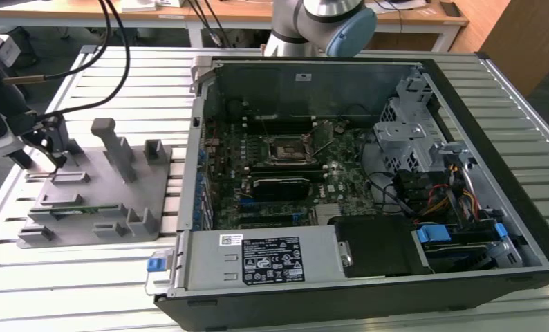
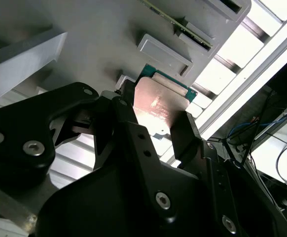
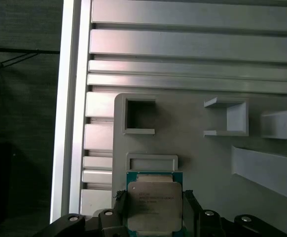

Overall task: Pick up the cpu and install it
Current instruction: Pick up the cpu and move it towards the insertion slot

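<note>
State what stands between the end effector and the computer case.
In the exterior view: the grey fixture's upright posts, then a narrow strip of bare table before the case.

cpu lid: faint print lines, illegible | power supply labels: fine print, illegible | case wall sticker: illegible | readable text: none

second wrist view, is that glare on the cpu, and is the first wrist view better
In the second wrist view a pinkish-white glare patch washes out part of the cpu, and the table slats blow out white; in the first wrist view it is evenly lit.
</note>
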Action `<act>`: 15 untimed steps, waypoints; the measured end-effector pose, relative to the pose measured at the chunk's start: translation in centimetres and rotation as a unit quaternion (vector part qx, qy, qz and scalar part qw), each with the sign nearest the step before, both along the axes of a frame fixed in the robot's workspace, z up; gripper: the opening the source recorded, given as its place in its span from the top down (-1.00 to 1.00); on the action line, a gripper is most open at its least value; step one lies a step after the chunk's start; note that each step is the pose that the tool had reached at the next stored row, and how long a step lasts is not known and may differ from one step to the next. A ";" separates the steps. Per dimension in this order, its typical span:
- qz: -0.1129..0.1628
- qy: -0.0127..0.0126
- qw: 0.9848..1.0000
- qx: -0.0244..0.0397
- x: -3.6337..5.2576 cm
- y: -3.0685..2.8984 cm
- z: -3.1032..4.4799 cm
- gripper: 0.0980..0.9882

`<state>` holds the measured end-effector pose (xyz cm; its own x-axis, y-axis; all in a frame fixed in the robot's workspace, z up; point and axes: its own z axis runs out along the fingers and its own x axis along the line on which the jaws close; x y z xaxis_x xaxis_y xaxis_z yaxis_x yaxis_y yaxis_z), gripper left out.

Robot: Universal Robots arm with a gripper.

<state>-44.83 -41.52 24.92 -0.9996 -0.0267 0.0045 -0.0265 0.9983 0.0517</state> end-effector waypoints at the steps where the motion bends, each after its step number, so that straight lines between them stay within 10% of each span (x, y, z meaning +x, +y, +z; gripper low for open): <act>1: 0.000 0.000 1.000 0.000 0.00 0.00 0.05 0.01; 15: 0.000 0.000 1.000 0.000 0.00 0.00 0.65 0.01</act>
